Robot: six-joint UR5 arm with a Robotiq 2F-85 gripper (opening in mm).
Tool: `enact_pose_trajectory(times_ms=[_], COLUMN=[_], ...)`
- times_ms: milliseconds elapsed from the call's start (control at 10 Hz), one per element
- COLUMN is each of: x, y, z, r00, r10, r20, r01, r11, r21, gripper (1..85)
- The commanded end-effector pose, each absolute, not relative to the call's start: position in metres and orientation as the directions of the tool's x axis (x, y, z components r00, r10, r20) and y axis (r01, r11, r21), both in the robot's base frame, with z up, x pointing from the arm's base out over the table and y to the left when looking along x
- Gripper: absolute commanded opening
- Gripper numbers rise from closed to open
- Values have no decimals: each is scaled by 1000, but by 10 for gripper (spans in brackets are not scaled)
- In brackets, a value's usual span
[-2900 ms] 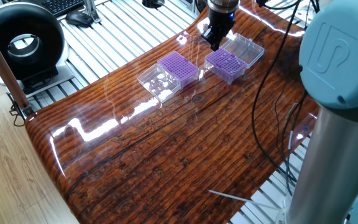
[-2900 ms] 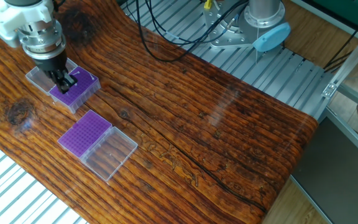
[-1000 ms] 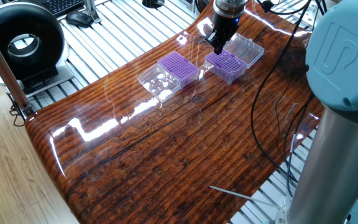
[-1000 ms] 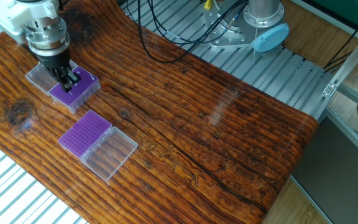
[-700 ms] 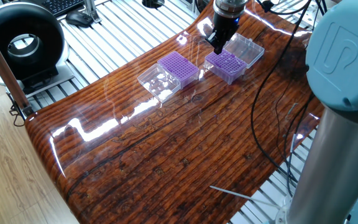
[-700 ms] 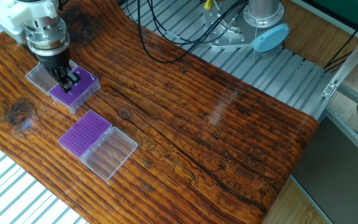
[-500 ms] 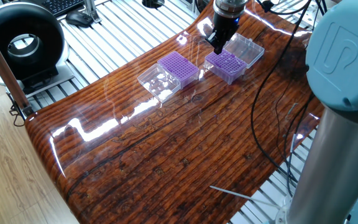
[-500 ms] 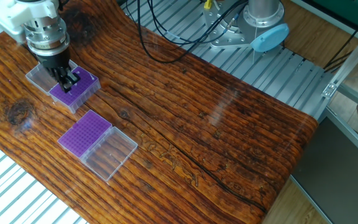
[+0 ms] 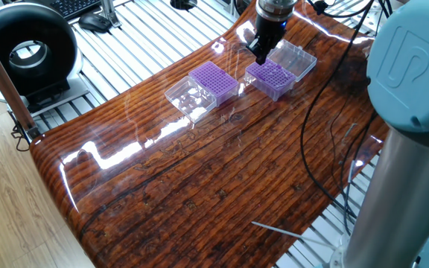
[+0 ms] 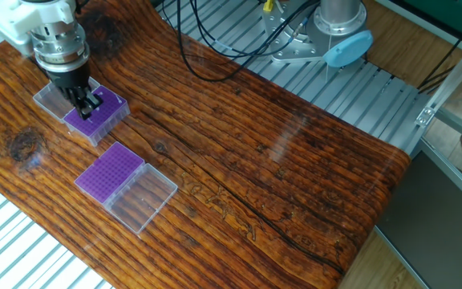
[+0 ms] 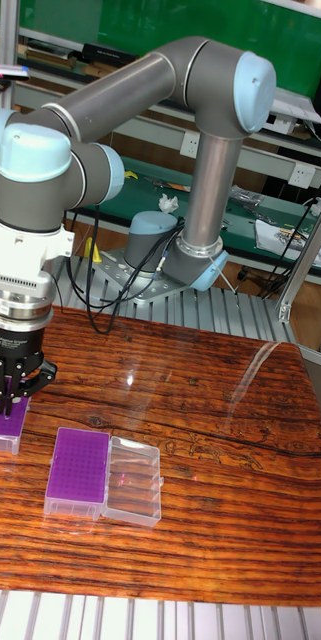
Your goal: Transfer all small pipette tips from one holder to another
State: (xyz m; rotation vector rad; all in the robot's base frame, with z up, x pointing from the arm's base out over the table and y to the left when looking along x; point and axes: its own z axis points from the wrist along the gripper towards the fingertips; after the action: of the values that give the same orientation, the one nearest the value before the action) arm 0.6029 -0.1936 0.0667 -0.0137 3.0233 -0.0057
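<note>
Gripper pts straight down over the far purple tip box, fingertips right at the grid of small pipette tips; whether they touch a tip, can't tell. Fingers look nearly together w/ only a thin gap, but if shut on a tip or just close: can't tell, too small. In one fixed view the gripper sits at the box's left edge, tips showing as pale dots on purple. Tall fixed view: gripper above the box at frame's left edge, box partly cut off. L to R in the other fixed view: clear open lid hinged behind the far box, then second purple box nearer the cam w/ its own clear lid flat beside it, well apart from the gripper. All on a glossy dark wood table. Black cables loop across the table's far side, clear of the boxes. Arm base w/ blue cap stands off the table on a slatted metal bench. One fixed view: black ring-shaped device far left, blue joint cap at right w/ embossed "UR" logo.
</note>
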Motion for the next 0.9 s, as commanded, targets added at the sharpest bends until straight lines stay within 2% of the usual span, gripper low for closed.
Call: enact_pose_trajectory(times_ms=[0,800], x=[606,614], y=[-191,-186], z=[68,69], r00=[-992,-986], r10=[0,-2], r20=[-130,-165], r01=[-2,-8], r11=[1000,999], r21=[15,38], gripper=[10,10])
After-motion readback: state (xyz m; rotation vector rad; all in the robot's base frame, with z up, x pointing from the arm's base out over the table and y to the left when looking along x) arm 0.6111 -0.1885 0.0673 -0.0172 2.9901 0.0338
